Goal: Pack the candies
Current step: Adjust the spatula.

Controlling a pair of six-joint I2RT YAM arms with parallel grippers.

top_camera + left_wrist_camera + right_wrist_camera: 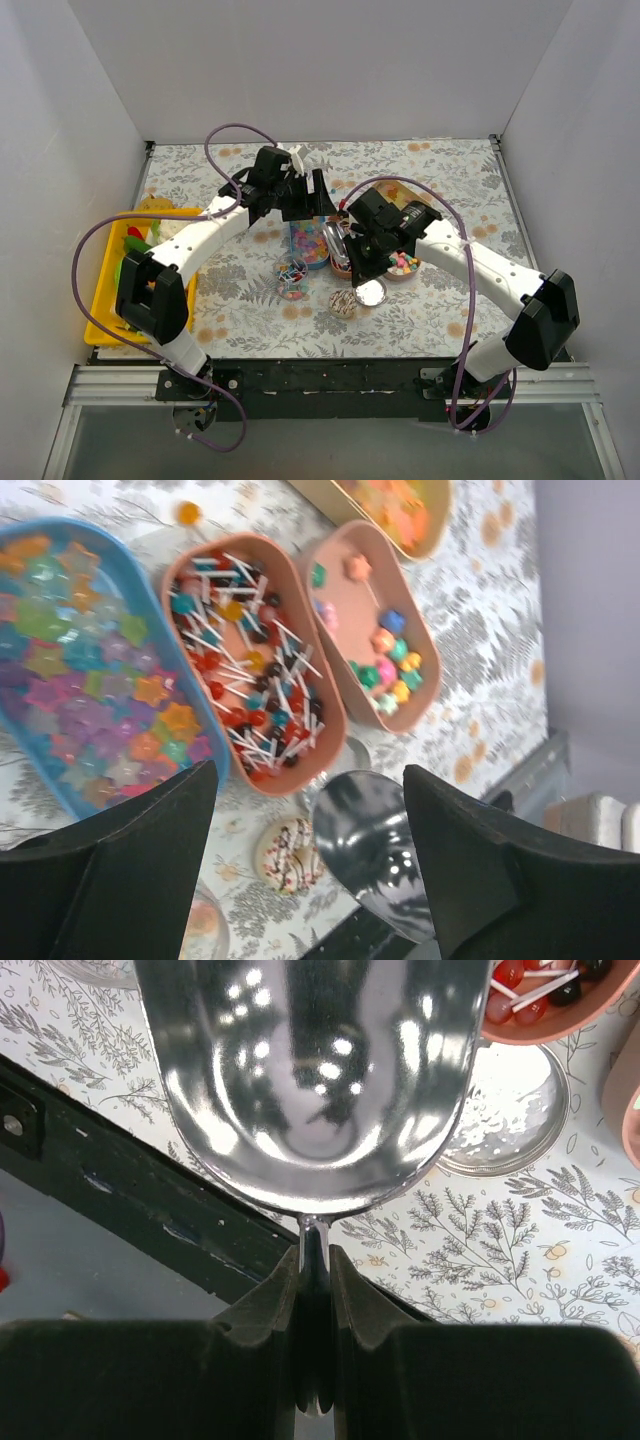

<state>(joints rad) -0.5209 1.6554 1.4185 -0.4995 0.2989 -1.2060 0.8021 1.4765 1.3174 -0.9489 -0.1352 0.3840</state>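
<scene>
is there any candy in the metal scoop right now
No, the right wrist view shows the bowl of the metal scoop bare, only reflections inside, its handle pinched in the right gripper.

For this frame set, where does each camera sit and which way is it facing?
Top external: above and behind the bases, facing down on the floral table; left arm and right arm both show.
Left wrist: on the left arm, facing down past its open left tool at the lollipop tray and metal scoop.
Right wrist: on the right arm, facing down along the right tool, shut on the scoop's handle.
Shared: both wrist views show the scoop and lollipop tray.
</scene>
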